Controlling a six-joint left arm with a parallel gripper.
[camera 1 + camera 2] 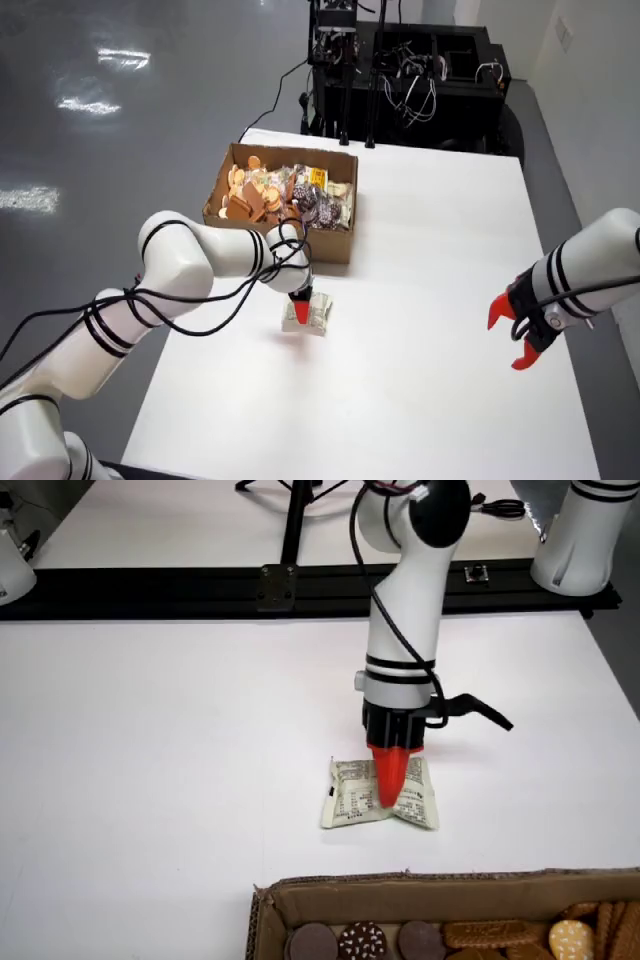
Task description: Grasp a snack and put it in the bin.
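A small silver snack packet [316,317] with printed text lies flat on the white table [430,300], just in front of the cardboard bin [330,243]. In the high view my gripper [299,310] points straight down onto the packet's left part. The view over the box shows the packet [350,800] crinkled inward like a bow-tie where the red fingers [391,775] press together on it. My gripper [388,800] is shut on the packet, which still rests on the table. The bin [420,885] holds several cookies and wrapped snacks.
A second white arm with open red fingers [518,335] hangs still over the table's right side in the high view. A black rail [200,580] runs along the table's far edge in the view over the box. Black equipment racks [400,70] stand behind the table.
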